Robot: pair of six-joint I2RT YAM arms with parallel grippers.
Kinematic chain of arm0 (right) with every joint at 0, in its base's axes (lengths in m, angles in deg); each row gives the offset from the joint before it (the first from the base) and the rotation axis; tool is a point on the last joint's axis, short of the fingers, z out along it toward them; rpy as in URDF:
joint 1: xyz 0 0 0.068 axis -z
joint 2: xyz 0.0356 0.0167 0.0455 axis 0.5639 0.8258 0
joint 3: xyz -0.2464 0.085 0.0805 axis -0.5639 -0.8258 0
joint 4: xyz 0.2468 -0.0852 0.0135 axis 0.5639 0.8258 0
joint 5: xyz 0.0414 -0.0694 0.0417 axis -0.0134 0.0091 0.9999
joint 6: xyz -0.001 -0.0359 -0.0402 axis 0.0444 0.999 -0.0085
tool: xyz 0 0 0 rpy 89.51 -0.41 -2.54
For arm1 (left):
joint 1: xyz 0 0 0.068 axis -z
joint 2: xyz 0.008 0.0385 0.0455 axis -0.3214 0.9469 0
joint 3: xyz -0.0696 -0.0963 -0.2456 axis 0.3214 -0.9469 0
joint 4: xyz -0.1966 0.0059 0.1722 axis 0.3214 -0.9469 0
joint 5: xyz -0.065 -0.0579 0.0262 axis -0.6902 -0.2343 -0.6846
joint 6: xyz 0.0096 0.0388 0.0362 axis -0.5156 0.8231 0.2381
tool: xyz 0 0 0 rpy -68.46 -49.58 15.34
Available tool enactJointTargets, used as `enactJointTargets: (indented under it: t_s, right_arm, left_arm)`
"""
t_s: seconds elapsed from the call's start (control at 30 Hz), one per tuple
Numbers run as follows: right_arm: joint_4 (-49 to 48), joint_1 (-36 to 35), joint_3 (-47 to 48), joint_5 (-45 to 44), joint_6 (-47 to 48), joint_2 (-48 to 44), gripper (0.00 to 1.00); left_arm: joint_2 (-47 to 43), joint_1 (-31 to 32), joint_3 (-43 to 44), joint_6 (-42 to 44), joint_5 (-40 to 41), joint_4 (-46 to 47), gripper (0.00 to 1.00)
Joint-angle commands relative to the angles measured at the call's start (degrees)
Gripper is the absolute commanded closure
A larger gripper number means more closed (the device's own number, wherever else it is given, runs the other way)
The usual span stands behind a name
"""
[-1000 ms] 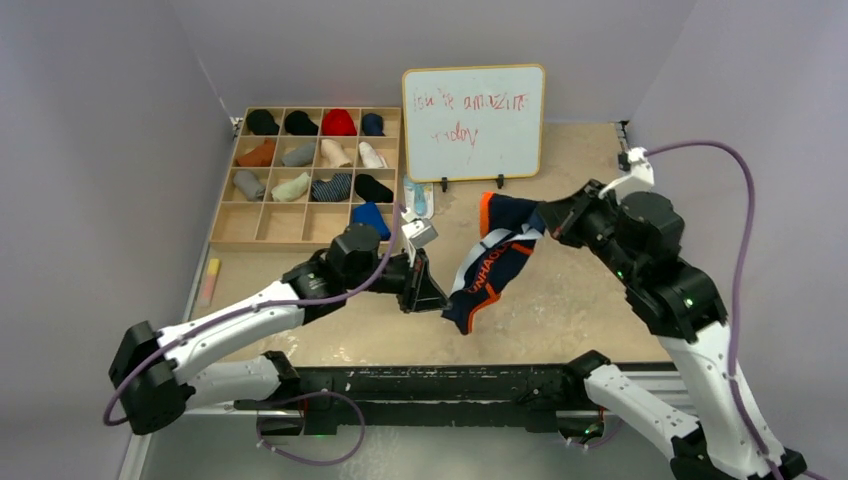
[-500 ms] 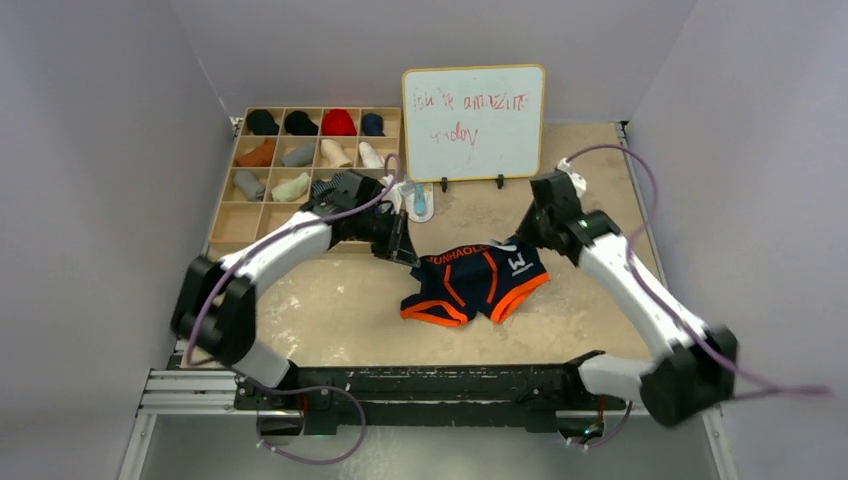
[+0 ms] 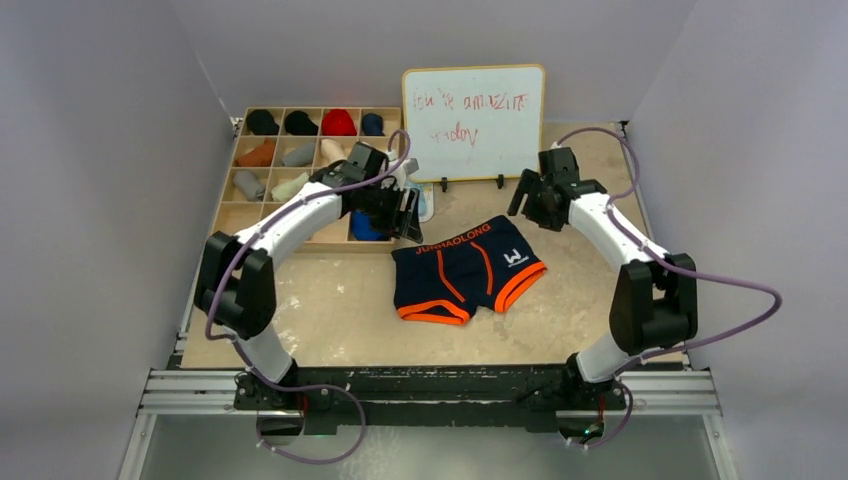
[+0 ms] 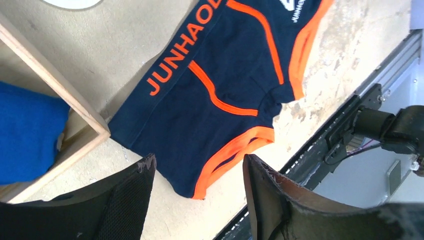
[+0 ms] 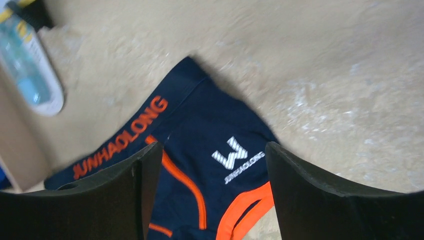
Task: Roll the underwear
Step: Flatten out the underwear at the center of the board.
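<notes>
You see the navy underwear point(image 3: 465, 268) lying flat on the surface point(image 3: 330, 320), between your two pincers. Your left pincer point(image 3: 405, 213) hangs near its far left corner and your right pincer point(image 3: 522, 197) near its far right corner. Both gape wide and hold nothing.

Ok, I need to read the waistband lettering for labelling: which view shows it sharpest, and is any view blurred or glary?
Left wrist view: the underwear is crisp and free of glare, but the lettering is cut off at the top edge. Right wrist view: softer, with the table grain smeared, though the whole word is legible. Top view: evenly lit with soft shadows, but the lettering is small.
</notes>
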Motion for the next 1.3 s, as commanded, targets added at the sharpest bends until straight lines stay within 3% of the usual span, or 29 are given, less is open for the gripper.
enactJointTargets:
  t_s: [0.0,0.2,0.4,0.53,0.7,0.83,0.9,1.03,1.07,1.17,1.27]
  right_arm:
    - [-3.9,-0.2,-5.7,12.0,5.7,-2.9,0.25]
    - [-10.1,-0.2,-10.9,19.8,6.8,0.4,0.36]
    - [-4.0,-0.2,-13.2,7.8,0.6,2.9,0.38]
    - [1.7,-0.2,-16.8,-3.0,-6.8,2.4,0.34]
    - [9.6,-0.3,-22.8,-4.9,-16.4,-0.1,0.34]
    - [13.6,-0.2,-28.2,-9.0,-22.3,-9.1,0.35]
    - [11.5,-0.3,-29.3,-5.5,-19.1,-15.7,0.35]
    - [-2.1,-0.3,-30.2,3.2,-13.6,-28.0,0.34]
    - [-2.8,-0.2,-29.7,2.8,-5.6,-29.8,0.29]
    - [-2.2,0.7,-26.4,-5.9,-3.0,-29.1,0.17]
    - [0.3,4.0,-21.4,-5.6,-1.6,-22.2,0.16]
  left_arm:
    - [-7.3,-0.2,-0.9,1.4,-0.7,-0.5,0.37]
    - [-10.8,1.8,-12.0,-2.5,-10.5,11.2,0.36]
    - [-5.5,10.0,-15.0,-4.9,-5.6,15.7,0.39]
    - [-3.8,10.7,-19.1,-10.2,-4.0,22.4,0.41]
    - [-4.8,10.6,-21.9,-11.7,-2.6,25.8,0.41]
    - [-5.8,10.7,-23.1,-11.5,-2.2,26.6,0.41]
    - [-6.3,10.7,-23.5,-11.2,-1.9,27.2,0.41]
    - [-6.7,10.7,-22.9,-11.0,-0.3,27.5,0.4]
    - [-6.7,10.6,-21.8,-10.6,0.7,26.7,0.39]
    - [-5.3,9.3,-17.5,-9.9,4.4,23.2,0.33]
    - [-1.8,4.1,-12.7,-9.5,-0.4,22.1,0.32]
